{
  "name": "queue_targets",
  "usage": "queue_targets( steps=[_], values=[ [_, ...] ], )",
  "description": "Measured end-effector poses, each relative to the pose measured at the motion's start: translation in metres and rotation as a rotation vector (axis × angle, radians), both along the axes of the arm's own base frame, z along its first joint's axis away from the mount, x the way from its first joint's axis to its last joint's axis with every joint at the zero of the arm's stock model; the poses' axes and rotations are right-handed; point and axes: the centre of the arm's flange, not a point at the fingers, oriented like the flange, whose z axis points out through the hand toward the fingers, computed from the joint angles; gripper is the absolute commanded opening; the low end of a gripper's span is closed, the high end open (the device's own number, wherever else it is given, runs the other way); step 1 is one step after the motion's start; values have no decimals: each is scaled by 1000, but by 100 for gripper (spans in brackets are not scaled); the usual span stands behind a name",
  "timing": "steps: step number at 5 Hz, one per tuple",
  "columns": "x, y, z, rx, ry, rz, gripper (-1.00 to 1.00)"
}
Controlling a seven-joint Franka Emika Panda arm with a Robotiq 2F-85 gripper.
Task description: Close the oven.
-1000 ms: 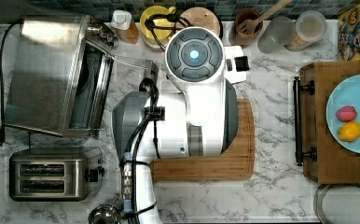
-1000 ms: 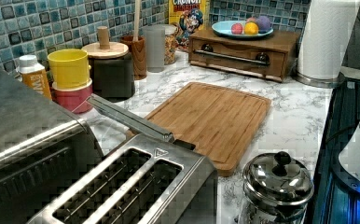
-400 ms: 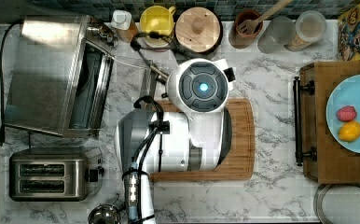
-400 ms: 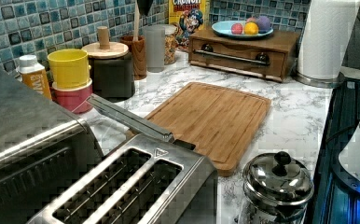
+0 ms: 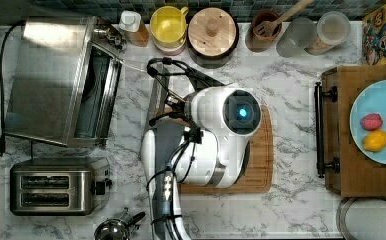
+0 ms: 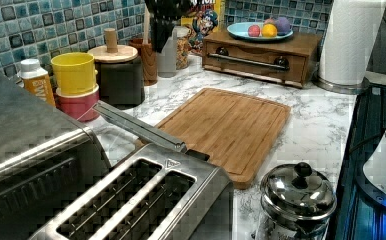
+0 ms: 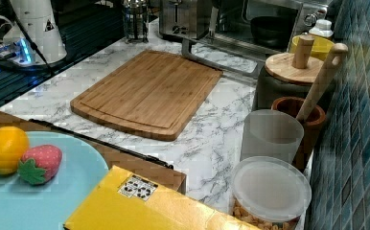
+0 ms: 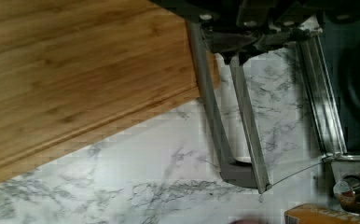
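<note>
Gripper: the gripper hangs right over the door's bar handle; its dark fingers are closed well above the bar and hold nothing.
Door: the glass door lies dropped open, flat above the marble counter, its handle edge just beside the wooden cutting board.
Oven: the oven stands at the top view's left, cavity open towards the arm, with the two-slot toaster beside it.
Behind: a yellow mug, a wood-lidded canister and a bottle line the tiled wall.
Risk: likely the fingers slip off the smooth bar mid-lift, dropping the door; pushing off-centre could also shove the whole oven sideways.
</note>
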Motion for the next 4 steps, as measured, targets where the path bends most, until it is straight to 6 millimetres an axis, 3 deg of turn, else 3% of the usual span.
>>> queue_targets(
  steps=[2,4],
  values=[
    [-32,-11,-62,127,-65,74,-100],
    [-37,-3,-91,112,-217,105,-100]
  ],
)
